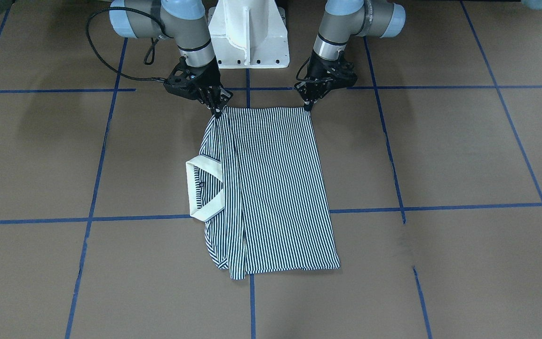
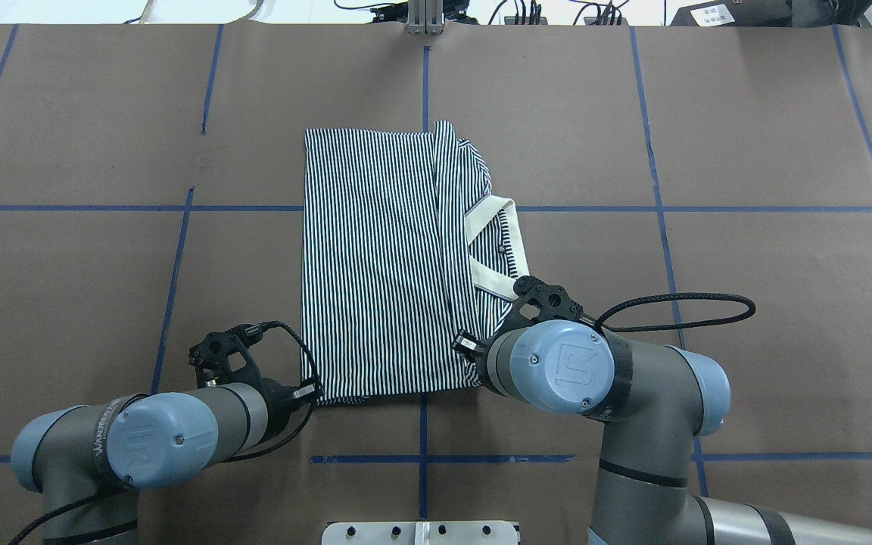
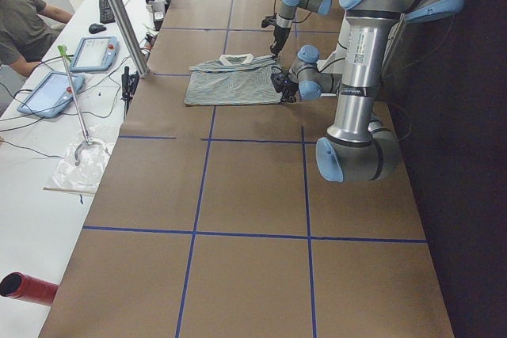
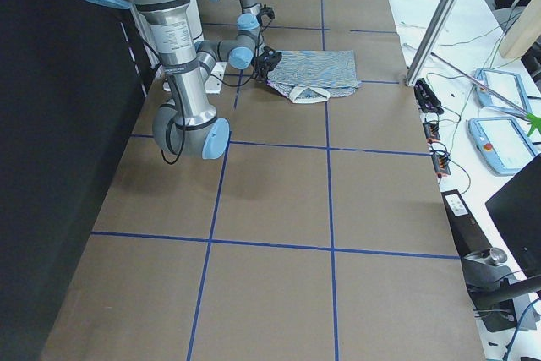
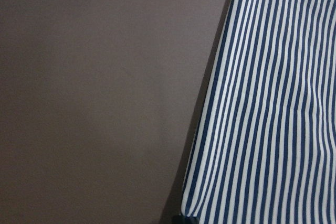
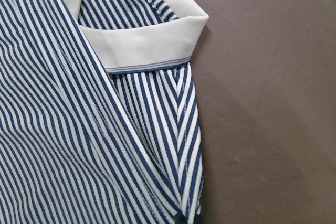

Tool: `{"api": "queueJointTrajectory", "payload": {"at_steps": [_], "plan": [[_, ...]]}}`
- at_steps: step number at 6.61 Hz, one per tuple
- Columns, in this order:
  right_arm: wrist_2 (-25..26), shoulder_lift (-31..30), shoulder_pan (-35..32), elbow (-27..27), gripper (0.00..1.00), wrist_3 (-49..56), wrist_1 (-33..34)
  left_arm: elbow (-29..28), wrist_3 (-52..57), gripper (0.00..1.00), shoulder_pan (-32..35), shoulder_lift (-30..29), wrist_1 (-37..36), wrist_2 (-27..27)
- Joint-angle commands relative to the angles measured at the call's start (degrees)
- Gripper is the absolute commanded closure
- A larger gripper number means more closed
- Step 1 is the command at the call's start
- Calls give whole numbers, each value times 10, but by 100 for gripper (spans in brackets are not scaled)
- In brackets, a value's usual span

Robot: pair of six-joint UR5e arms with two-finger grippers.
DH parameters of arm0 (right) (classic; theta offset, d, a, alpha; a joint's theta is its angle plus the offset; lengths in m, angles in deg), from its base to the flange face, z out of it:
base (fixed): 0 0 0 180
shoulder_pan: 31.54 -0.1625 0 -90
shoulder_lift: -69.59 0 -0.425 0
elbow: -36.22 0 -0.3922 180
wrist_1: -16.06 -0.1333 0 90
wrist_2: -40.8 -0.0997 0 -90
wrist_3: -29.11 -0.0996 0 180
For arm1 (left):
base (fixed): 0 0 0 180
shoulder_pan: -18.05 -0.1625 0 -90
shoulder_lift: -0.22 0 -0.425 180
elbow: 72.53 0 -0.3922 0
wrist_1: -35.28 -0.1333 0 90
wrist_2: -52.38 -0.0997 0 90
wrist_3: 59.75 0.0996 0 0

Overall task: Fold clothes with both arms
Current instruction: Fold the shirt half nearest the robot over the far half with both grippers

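Note:
The striped polo shirt lies flat on the brown table, folded lengthwise, with its cream collar on my right side. My left gripper pinches the shirt's near corner on my left, its fingers closed to a point. My right gripper pinches the near corner by the collar side. In the overhead view the shirt shows whole; the left gripper is at its corner, and the right wrist hides the right fingertips. Both wrist views show striped cloth close up, and the right one also shows the collar.
The white pedestal base stands just behind the grippers. Blue tape lines grid the table. Beyond the far edge are a metal post, tablets on a white desk, and a seated person.

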Motion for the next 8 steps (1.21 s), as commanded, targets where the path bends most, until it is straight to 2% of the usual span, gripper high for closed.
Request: {"api": "queueJointTrajectory", "payload": {"at_steps": [1, 2, 3, 4, 5, 6, 7, 8], "plan": [[1, -43, 12, 58, 100, -5, 1, 55, -7, 100, 3, 2, -1, 2], [-2, -86, 18, 136, 100, -26, 22, 130, -14, 100, 3, 9, -52, 7], [-2, -64, 22, 153, 100, -26, 83, 174, -14, 100, 4, -9, -115, 26], [-3, -26, -17, 130, 100, -20, 100, 160, 0, 100, 50, -21, -126, 36], [-9, 21, -65, 87, 100, 3, 98, 120, 38, 100, 88, -58, -127, 36], [-51, 52, -116, 41, 100, 20, 96, 62, 53, 100, 119, -95, -120, 36], [-76, 90, -153, -13, 100, 45, 95, 10, 83, 100, 152, -131, -117, 36], [-78, 131, -169, -91, 100, 49, 76, -21, 99, 100, 176, -138, -96, 35]]}}
